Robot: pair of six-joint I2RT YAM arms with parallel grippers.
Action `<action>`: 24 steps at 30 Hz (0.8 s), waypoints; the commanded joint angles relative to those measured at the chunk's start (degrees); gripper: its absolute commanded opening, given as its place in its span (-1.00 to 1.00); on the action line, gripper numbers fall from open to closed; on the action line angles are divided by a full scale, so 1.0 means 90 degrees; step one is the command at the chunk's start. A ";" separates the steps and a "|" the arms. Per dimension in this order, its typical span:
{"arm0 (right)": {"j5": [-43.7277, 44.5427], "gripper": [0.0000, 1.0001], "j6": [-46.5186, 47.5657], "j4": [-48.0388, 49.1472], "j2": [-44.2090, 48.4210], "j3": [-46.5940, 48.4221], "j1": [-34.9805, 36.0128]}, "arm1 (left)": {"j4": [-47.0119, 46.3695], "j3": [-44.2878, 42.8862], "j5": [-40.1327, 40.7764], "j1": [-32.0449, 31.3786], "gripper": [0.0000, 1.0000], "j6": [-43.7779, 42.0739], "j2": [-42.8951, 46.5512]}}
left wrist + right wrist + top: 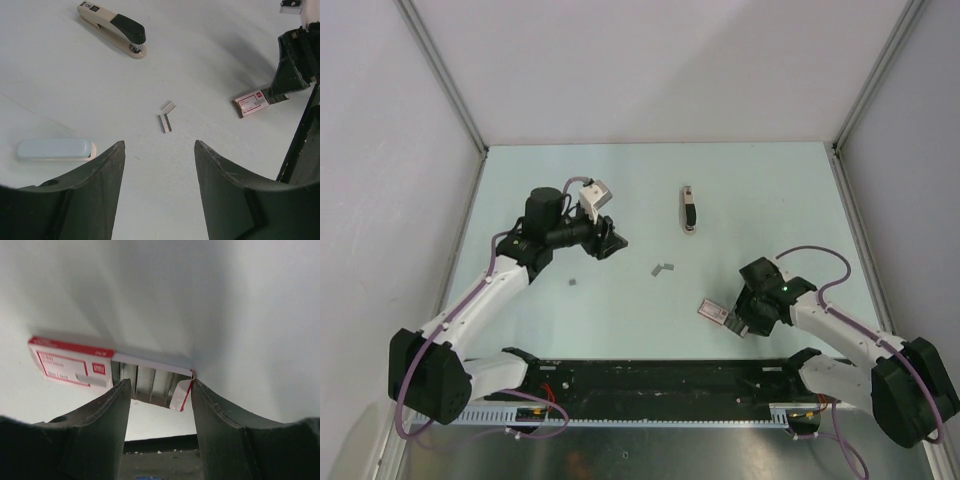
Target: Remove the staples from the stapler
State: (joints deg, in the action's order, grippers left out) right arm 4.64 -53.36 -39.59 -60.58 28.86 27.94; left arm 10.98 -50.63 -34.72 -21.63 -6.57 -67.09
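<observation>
**A:** What is there, biggest thing first?

**B:** The pale table (770, 190), with both arms reaching over it. The left gripper (159, 147) is held above the surface with its fingers spread wide and nothing between them. The right gripper (160, 384) is down low at the table.

**A:** Is the right one gripping something?

**B:** Its fingers are apart, and the pulled-out end of a red-and-white box (70, 362) lies between the tips. I cannot tell whether they pinch it or only stand either side. The rest of the box sticks out past the left fingertip, flat on the table.

**A:** And the stapler?

**B:** The stapler (689, 208) sits closed on its base. It is ahead of the left gripper and off to the left in that wrist's view, well apart from the fingers. Its black end is the nearer one. It is also well apart from the right gripper, beyond the box.

**A:** Anything else close to the left gripper?

**B:** A pale blue oblong thing (55, 149) lies just outside its left finger.

**A:** The staples?

**B:** The staples (166, 119) are a few short grey strips in a loose V. They lie on the table straight ahead of the gap between the left fingers, nearer than the stapler and roughly between the two grippers. A smaller grey scrap (573, 283) lies beside the left forearm, behind that gripper.
</observation>
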 commanded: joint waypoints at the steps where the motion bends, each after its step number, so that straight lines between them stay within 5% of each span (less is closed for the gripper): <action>1: -0.0013 0.12 -0.0734 -0.0057 -0.0098 -0.0026 0.0501 | -0.0044 -0.0029 -0.0141 -0.0038 0.26 -0.0225 0.0178; 24: -0.0120 0.12 -0.0294 0.1538 -0.2153 0.1030 0.0837 | -0.0043 0.0030 -0.0042 -0.0038 0.26 -0.0297 0.0162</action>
State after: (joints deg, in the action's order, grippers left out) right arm 2.98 -57.36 -29.34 -76.47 37.45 34.35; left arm 11.11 -50.35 -34.70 -21.63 -7.49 -66.72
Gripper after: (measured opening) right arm 0.562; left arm 0.627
